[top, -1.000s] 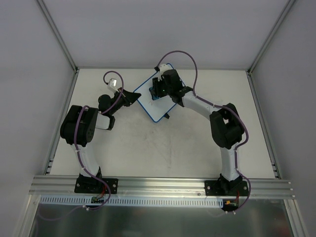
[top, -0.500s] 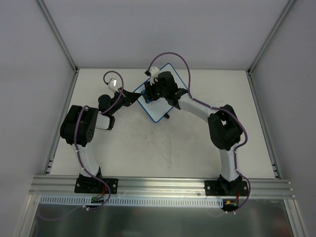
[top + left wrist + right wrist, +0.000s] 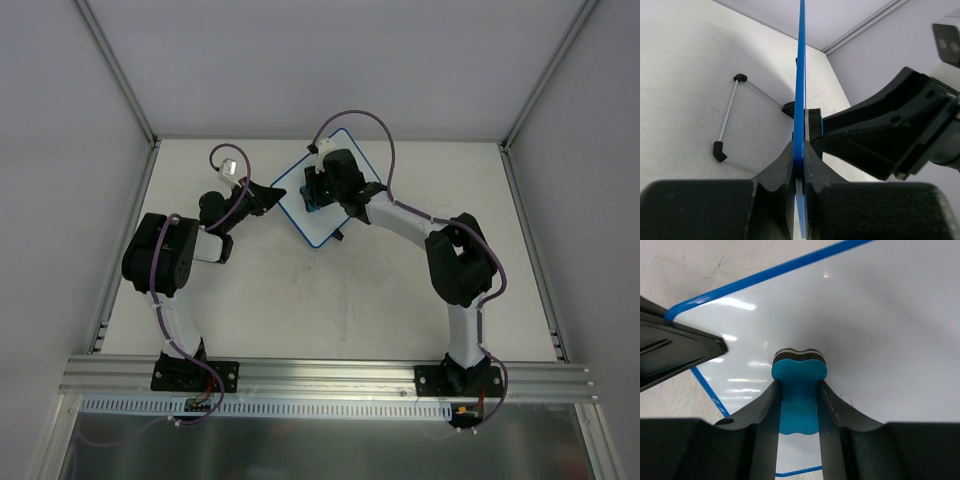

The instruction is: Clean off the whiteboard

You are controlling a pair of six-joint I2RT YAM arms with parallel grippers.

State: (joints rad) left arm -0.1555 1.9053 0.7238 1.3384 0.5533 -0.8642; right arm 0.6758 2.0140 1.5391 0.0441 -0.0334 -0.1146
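The whiteboard point(image 3: 318, 220), white with a thin blue rim, lies tilted at the back middle of the table. My left gripper point(image 3: 273, 192) is shut on its left corner; in the left wrist view the blue rim point(image 3: 799, 90) runs edge-on between the jaws. My right gripper point(image 3: 315, 190) is over the board and shut on a small blue eraser point(image 3: 799, 390), whose dark felt end presses on the white surface point(image 3: 880, 330). The left gripper's finger point(image 3: 675, 352) shows at the left of the right wrist view. The board looks almost clean, with faint red specks near the right finger.
A thin white rod stand with black end caps point(image 3: 727, 120) is attached to the back of the board. Grey enclosure walls and aluminium posts point(image 3: 120, 75) bound the table. An aluminium rail point(image 3: 320, 375) runs along the near edge.
My right gripper with the eraser swept left over the board, then back right a little toward the middle. The left gripper and the board have stayed still.
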